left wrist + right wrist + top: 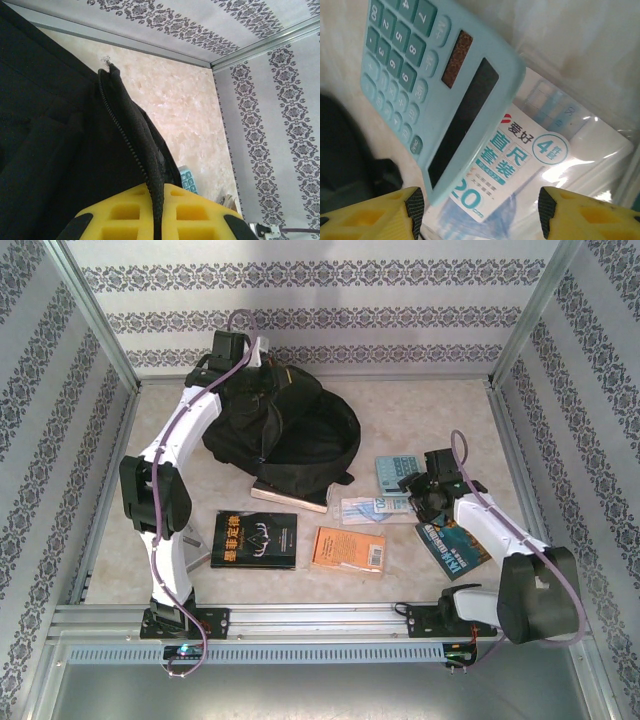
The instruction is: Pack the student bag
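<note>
Left hand (pixel 157 216), clamped shut, pinches backpack (pixel 285 430) rim at far side of table (pixel 430 415) | right hand (pixel 480 212) part-open over calculator (pixel 420 75) and ruler pack (pixel 520 165) | best centred on one item before closing.

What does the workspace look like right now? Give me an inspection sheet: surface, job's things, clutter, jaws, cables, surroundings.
Surface: pale marbled tabletop, no spills seen.
Job's things: student bag lying at far centre; black book, orange book, calculator and ruler set outside it; teal book under the right arm.
Clutter: nothing seen.
Grippers: left gripper jaws shut on the student bag's zip edge; right gripper jaws open over the ruler set.
Cables: one cable along each arm.
Surroundings: patterned walls, metal frame.
</note>
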Available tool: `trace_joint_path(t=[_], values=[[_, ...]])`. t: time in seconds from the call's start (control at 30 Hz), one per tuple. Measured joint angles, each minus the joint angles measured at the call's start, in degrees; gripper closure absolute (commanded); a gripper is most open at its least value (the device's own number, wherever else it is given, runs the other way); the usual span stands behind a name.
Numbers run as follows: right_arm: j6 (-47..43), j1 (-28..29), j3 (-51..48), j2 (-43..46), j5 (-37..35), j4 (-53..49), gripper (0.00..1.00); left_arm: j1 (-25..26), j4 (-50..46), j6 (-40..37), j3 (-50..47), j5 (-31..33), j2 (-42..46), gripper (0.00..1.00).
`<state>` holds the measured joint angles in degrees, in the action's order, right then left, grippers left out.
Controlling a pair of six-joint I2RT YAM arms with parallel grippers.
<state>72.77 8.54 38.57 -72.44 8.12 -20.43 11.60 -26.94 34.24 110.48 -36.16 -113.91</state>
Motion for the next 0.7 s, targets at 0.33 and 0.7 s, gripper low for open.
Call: trace_joint_path(t=[0.33,0.7], values=[[11.8,1.0,-2.3,-6.7,-3.2,11.6,0.51,-0.8,1.1,1.7,-0.4,-2.0,0.0,1.0],[14.5,1.0,-2.3,-9.7,-5.3,20.7,0.94,-0.9,2.2,2.3,-1.1,-2.8,0.0,1.0]])
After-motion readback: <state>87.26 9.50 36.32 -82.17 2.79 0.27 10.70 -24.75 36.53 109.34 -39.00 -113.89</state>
